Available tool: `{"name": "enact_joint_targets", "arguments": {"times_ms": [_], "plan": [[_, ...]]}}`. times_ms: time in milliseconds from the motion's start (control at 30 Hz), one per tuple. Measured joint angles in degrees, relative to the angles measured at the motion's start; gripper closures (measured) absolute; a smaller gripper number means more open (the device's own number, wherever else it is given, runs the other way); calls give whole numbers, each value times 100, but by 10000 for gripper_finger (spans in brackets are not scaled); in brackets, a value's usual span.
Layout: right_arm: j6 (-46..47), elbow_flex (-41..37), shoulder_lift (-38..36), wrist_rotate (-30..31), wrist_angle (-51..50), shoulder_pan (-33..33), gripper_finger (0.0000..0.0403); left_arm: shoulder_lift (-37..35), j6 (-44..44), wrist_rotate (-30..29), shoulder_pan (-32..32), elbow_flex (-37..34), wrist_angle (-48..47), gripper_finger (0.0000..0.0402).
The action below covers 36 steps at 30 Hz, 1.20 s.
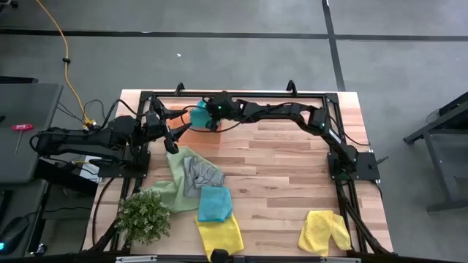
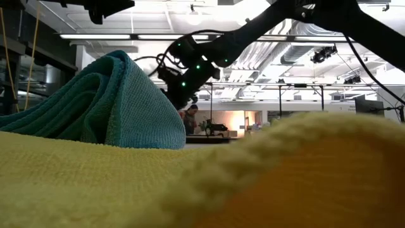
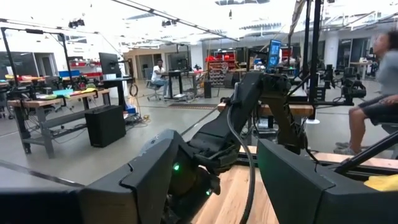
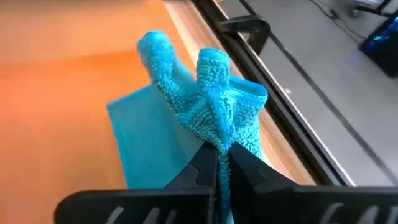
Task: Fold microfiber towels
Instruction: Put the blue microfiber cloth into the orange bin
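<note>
1. Nearest your camera edge of the worktop you have two yellow towels: one lying by the bushy plant, still only loosely laid out, and a second yellow towel well apart to the right, rumpled and doubled over unevenly; neither looks neatly folded
2. Just beyond the first yellow towel sits a teal towel, which looks folded into a rough small square and overlaps the yellow one's far edge; in the low view it rises as a soft ribbed mound
3. Farther in, a grey towel lies crumpled on top of a light green towel that is spread open; both remain to be folded
4. At the far side, your right end effector is pinched tight on a second teal towel, gathering a bunched ridge of its looped pile while the rest drapes onto the orange tray below it
5. Your left end effector waits beside it near the tray, fingers partly open and holding nothing
6. By my reading you are early: one towel looks done, one is in hand, four are left
</note>
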Motion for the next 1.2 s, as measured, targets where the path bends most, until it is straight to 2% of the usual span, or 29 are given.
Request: {"name": "enact_joint_targets", "arguments": {"times_ms": [200, 367, 567, 767, 900, 1000, 1100, 1200], "plan": [[-471, 160, 0, 343, -721, 13, 403, 0, 0, 2, 0, -2, -2, 179], [-1036, 197, 0, -168, -970, 110, 403, 0, -1, 2, 0, -2, -2, 179], [-1306, 195, 0, -428, -1221, 335, 403, 0, -2, 3, 0, -2, -2, 179], [-1287, 195, 0, -22, -1251, 461, 392, 0, -15, 4, 0, -2, -2, 179], [-932, 195, 0, -147, -1303, 457, 344, 0, -15, 4, 0, -2, -2, 179], [-769, 195, 0, -634, -1288, 451, 285, 0, -15, 4, 0, -2, -2, 179], [-1081, 192, -1, -1168, -1221, 491, 223, 0, -15, 4, 0, -2, -2, 179], [-1405, 190, -20, -1271, -1287, 533, 175, 0, -15, 4, 0, -2, -2, 179]]}}
